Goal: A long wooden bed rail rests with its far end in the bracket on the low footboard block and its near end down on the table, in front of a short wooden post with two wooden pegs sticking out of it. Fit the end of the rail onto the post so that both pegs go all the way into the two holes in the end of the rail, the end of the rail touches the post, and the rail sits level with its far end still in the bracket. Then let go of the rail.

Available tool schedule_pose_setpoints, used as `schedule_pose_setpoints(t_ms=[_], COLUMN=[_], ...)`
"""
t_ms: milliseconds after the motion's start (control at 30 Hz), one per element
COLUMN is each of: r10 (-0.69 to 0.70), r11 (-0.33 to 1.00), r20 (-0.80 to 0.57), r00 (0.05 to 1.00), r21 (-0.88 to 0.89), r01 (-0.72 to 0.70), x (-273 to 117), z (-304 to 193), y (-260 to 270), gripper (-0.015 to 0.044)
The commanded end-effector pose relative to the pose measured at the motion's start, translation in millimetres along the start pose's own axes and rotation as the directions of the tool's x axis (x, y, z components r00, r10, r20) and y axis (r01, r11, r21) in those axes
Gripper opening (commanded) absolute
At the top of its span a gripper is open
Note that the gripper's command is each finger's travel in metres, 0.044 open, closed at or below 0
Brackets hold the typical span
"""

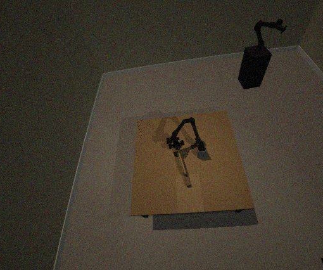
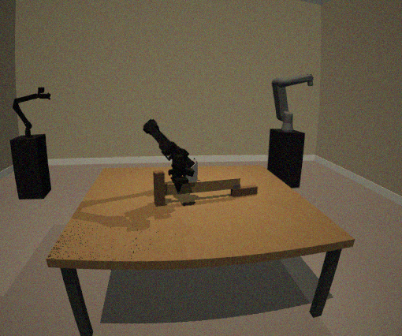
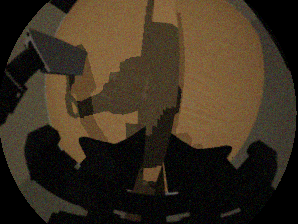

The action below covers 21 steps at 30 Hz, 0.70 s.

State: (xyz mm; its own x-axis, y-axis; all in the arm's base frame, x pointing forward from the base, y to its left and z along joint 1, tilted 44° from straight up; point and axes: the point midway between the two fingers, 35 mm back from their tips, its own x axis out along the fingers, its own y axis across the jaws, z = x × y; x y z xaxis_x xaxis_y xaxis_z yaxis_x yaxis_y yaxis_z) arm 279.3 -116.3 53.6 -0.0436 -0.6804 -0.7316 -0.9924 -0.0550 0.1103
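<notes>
Orange-brown wooden table (image 2: 214,237) is set on a pale floor (image 2: 371,276), dim walls behind. Rail (image 2: 214,185) is clamped by gripper (image 2: 179,185) beside post (image 2: 159,189).

Wooden tabletop (image 2: 214,237) on dark legs (image 2: 77,301), its shadow on the pale floor (image 2: 371,252), two black pedestals (image 2: 30,166) by plain walls (image 2: 198,71), a dark idle arm (image 2: 26,108) on one, a grey idle arm (image 2: 286,96) on the other, white baseboard (image 2: 135,160).
</notes>
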Motion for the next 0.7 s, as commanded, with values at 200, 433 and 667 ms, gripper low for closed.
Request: schedule_pose_setpoints(t_ms=[200,433,667], r10=[-0.003,0.000,0.000], r11=[1.000,1.000,1.000], r20=[-0.012,-0.002,-0.002], r00=[1.000,1.000,1.000], r21=[0.002,0.000,0.000], r01=[0.003,0.000,0.000], x=[-2.0,-0.1,-0.1], z=[-7.7,-3.2,-3.2], y=[0.5,0.0,0.0], gripper=[0.0000,0.0105,0.0289])
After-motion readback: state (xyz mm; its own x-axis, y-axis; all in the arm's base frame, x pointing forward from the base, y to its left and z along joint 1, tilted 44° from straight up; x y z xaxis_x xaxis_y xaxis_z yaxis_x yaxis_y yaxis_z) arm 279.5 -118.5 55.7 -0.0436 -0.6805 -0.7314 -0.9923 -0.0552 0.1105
